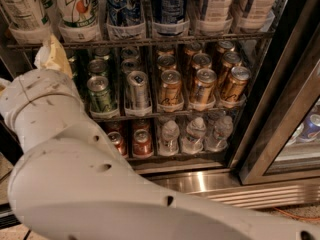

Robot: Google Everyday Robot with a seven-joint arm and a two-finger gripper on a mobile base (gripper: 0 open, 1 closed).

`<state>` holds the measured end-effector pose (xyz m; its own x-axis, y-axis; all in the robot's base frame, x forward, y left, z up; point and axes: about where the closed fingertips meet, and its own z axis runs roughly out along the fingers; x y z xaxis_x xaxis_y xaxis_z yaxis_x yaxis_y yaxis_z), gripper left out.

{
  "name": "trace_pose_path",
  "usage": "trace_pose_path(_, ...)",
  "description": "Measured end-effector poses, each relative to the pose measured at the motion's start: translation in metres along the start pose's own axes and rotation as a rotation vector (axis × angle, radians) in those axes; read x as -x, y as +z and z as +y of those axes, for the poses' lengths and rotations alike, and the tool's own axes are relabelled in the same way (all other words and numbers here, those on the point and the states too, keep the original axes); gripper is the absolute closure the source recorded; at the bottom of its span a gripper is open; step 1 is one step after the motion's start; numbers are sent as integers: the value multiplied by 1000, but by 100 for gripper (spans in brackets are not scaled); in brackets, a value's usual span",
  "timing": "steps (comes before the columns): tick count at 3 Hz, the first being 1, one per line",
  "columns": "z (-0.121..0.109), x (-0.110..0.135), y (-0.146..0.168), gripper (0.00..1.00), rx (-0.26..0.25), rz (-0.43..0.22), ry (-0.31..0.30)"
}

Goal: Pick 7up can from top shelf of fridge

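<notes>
Hand [51, 59], grip state untellable, is hovering just under the top shelf [200, 38], probably risking snagging its wire when reaching for the 7up can [76, 4].

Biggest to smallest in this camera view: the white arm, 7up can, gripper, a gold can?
1. White arm, by far, but nearest the camera.
2. 7up can, cut off by the top edge.
3. Gripper, at left just under the top shelf, and the leftmost front gold can: too alike to rank.
</notes>
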<state>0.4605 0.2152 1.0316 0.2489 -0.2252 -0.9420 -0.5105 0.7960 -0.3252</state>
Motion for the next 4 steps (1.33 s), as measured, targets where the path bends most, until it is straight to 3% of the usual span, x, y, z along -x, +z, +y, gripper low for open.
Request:
trace_pose_path(1, 3, 3, -1, 32, -1, -4, -7)
trace_pose_path(2, 11, 6, -2, 24, 11, -3, 4)
trace_pose_path(4, 3, 13, 11, 26, -33, -50, 3)
